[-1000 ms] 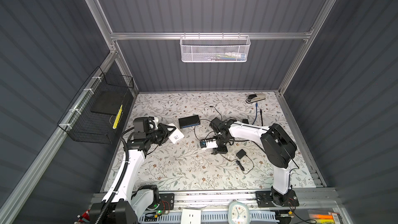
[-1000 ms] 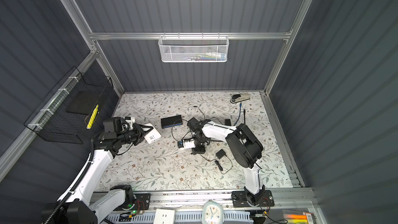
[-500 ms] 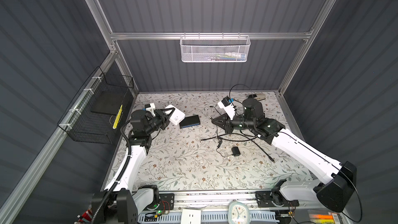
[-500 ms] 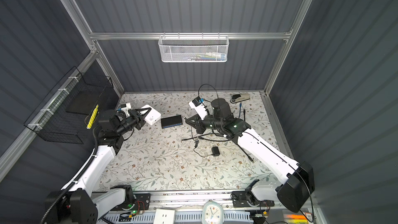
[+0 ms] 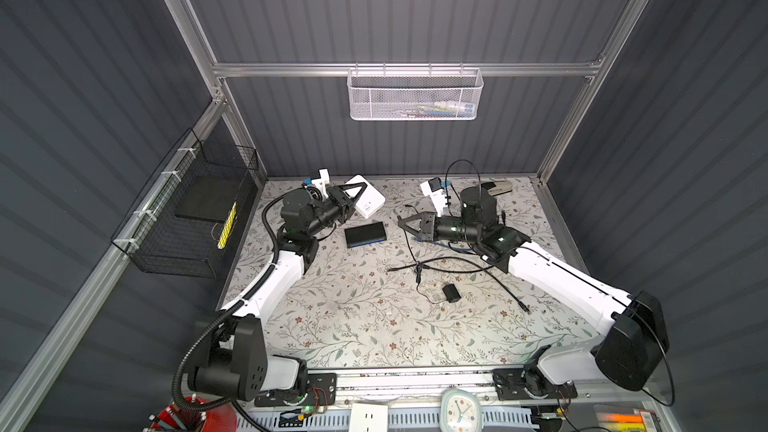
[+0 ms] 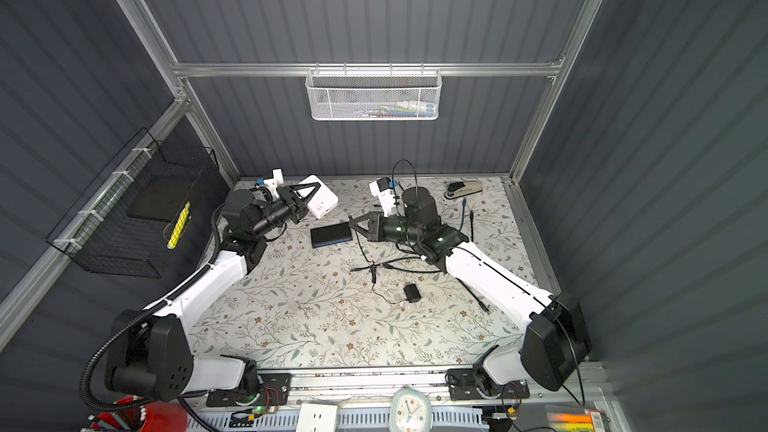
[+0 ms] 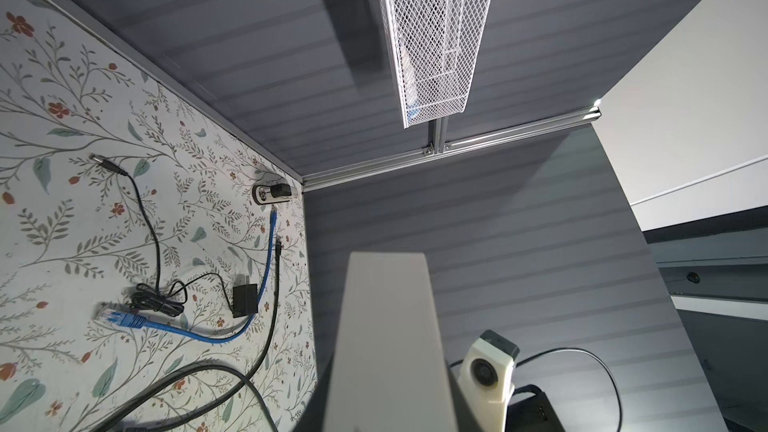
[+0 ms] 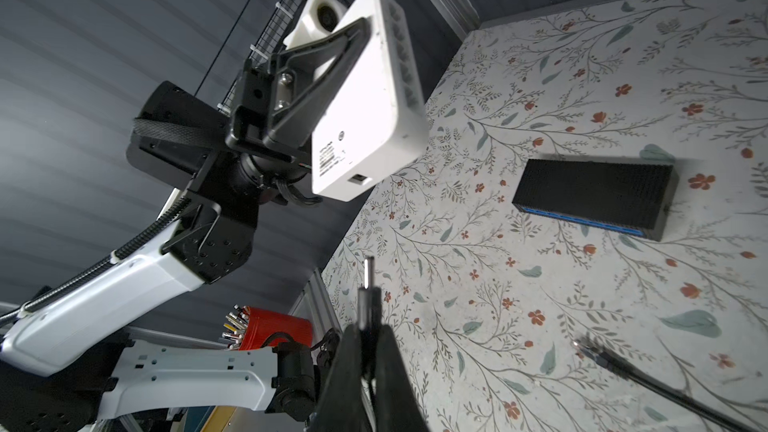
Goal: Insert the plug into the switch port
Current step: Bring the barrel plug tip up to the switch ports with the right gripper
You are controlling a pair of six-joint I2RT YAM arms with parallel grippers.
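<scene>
Lifted since a moment ago off the floral table in the grey-walled booth, the left pincer clamps the white switch and the right pincer pinches the plug tightly.

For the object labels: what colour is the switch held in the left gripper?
White; the switch shows best in the right wrist view.

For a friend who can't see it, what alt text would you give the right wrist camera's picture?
The right end effector pinches a thin black plug, its metal tip pointing toward a white switch held in the air by the left end effector, with a gap between them. A black switch with a blue front lies on the floral table.
</scene>
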